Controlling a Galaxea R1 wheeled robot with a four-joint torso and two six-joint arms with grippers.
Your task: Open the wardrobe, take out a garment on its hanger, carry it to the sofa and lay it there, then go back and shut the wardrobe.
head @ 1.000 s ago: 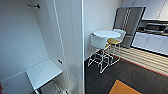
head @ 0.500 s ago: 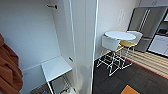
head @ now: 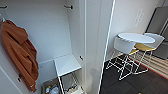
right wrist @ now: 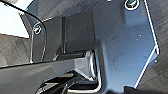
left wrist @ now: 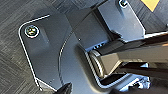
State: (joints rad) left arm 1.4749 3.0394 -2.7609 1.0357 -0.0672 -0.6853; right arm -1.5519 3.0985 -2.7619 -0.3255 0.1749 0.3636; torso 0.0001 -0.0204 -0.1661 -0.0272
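White wardrobe [head: 92, 37] stands upright, doors open.

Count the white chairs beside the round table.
2. One chair stands on the near side of the round table, toward the wardrobe; the other chair stands at its far right. More may be hidden.

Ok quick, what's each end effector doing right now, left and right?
Left end effector: cannot be told.
Right end effector: cannot be told.
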